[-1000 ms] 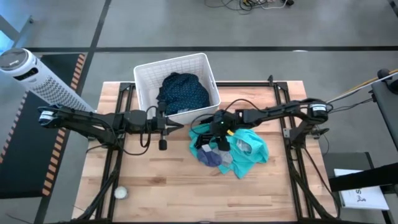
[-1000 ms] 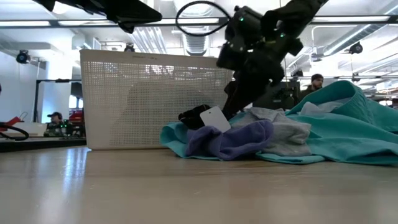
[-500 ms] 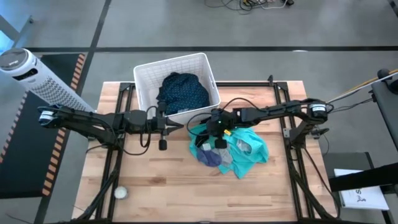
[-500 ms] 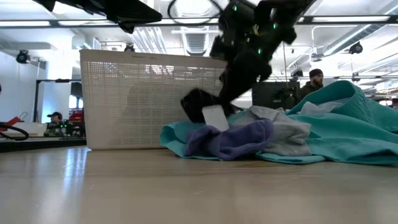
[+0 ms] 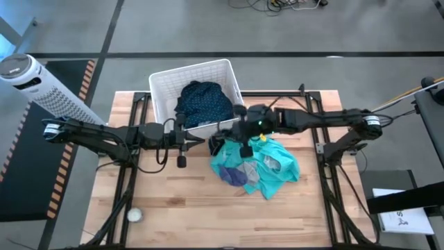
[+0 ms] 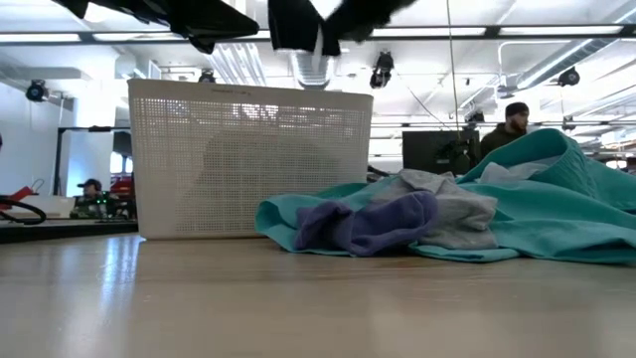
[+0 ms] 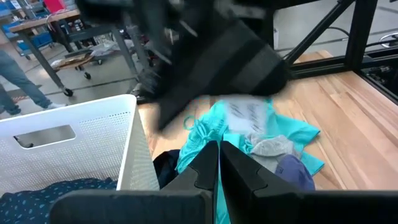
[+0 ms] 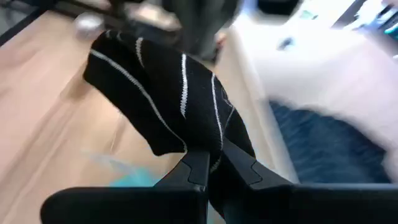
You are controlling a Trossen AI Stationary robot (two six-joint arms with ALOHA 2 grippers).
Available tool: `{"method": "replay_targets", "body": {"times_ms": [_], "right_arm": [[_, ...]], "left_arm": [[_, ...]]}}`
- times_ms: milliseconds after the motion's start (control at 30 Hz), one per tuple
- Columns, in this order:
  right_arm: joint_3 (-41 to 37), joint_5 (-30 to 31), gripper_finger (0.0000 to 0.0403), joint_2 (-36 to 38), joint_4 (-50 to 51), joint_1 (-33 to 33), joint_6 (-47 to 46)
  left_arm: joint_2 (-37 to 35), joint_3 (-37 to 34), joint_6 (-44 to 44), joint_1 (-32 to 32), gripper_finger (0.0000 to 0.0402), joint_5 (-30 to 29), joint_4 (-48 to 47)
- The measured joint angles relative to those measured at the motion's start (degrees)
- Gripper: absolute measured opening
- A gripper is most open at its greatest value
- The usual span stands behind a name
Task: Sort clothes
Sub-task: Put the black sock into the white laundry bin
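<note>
Over on the left of the high view, the left gripper (image 5: 182, 141) hangs above the wooden counter (image 5: 173, 194), just below the white basket (image 5: 161, 83). Its jaws are pressed together with nothing between them.

Up in the top middle, the basket holds the navy dotted garment (image 5: 203, 103), piled inside it.

Right of that, near the middle of the frame, the right gripper (image 5: 232, 139) is lifted off the counter next to the basket's lower right corner. Its jaws are pinched tight on a black garment with thin white stripes (image 8: 165, 102), which hangs in the air.

Below it, a bit right of the middle, the teal garment (image 5: 277, 170) lies in a heap on the counter. A grey piece (image 6: 462, 214) and a purple piece (image 6: 373, 224) rest on top of it.
</note>
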State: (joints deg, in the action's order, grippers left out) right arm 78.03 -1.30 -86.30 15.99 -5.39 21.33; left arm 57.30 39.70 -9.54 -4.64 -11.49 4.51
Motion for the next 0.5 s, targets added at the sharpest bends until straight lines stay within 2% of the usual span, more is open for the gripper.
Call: {"method": "replay_targets", "body": {"times_ms": [300,500], "right_arm": [[3.3,0.0,0.0,-4.0,-6.2,-7.7,2.2],[4.9,0.6,0.0004,-8.3,-13.1,-12.6,-7.3]], "left_arm": [[0.0,0.0,1.1,0.0,0.0002,0.0,-0.1],[0.0,0.0,1.2,0.0,0.0002,0.0,-0.4]]}}
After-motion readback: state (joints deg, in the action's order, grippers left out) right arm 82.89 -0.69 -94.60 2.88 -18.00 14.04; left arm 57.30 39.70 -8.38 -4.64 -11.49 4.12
